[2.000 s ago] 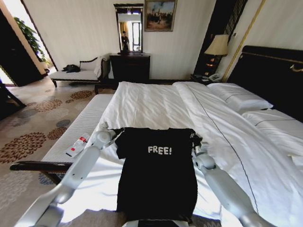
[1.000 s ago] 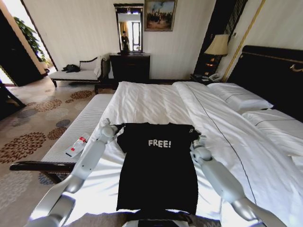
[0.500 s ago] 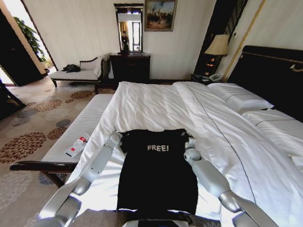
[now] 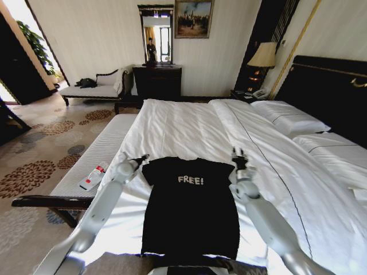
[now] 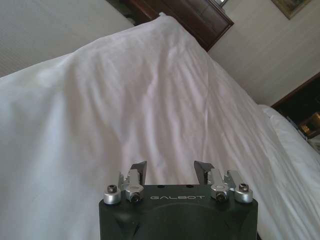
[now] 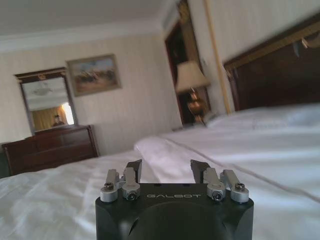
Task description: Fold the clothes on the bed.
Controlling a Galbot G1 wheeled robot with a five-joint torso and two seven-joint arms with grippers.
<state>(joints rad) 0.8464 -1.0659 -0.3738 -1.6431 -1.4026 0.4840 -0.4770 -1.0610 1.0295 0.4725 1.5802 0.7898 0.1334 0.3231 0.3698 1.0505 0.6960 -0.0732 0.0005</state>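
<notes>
L gripper released | R gripper released | T-shirt flat on bed

Matt black cotton T-shirt at lower centre lies on the bed's smooth, faintly creased white cloth; glossy dark wooden headboard at right.

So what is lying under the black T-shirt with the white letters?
The black T-shirt lies flat on the white duvet of the bed. The duvet shows all around it; the part beneath the shirt is covered, so anything there cannot be seen.
</notes>
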